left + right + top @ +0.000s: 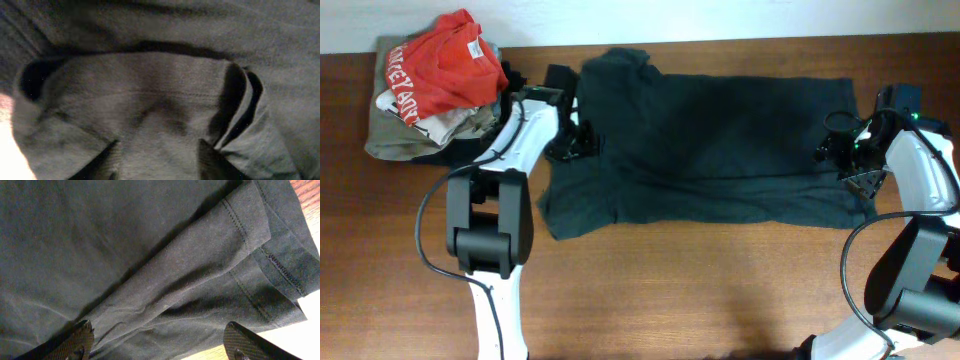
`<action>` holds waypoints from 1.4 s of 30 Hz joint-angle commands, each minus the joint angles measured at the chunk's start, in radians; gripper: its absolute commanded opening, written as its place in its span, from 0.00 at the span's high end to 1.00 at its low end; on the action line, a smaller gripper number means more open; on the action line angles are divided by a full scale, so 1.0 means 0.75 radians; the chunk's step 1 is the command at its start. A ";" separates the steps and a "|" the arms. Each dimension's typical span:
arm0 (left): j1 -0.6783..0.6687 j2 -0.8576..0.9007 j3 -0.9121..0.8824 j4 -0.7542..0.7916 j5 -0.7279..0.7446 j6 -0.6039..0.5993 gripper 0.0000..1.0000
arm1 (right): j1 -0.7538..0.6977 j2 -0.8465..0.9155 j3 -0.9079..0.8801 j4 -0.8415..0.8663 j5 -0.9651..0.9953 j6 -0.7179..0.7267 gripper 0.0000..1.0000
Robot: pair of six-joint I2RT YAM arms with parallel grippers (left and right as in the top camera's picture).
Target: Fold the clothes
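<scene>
Looking at the dark T-shirt (pixel 720 140) spread flat on the bench (pixel 720 290), long axis side to side, stitched hem (pixel 240 225) end toward the right gripper (pixel 162 340). Jaws of the left gripper (pixel 157 152) partway apart (cloth humped up between them), right jaws wide over the hem.

White lettering on the red shirt (pixel 455 60) is too crumpled to read.
</scene>
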 commanded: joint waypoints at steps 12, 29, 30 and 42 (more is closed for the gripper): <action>-0.096 -0.010 0.030 -0.006 0.217 0.149 0.34 | 0.009 0.011 -0.015 0.001 0.021 -0.014 0.14; -0.095 -0.005 -0.041 0.081 0.218 0.149 0.88 | 0.009 0.011 -0.015 0.001 0.021 -0.014 0.14; -0.095 -0.005 -0.041 0.094 0.218 0.149 0.91 | 0.009 0.011 -0.015 0.002 0.021 -0.014 0.14; -0.095 -0.005 -0.040 0.399 0.341 0.056 0.95 | 0.009 0.011 -0.015 0.002 0.021 -0.014 0.14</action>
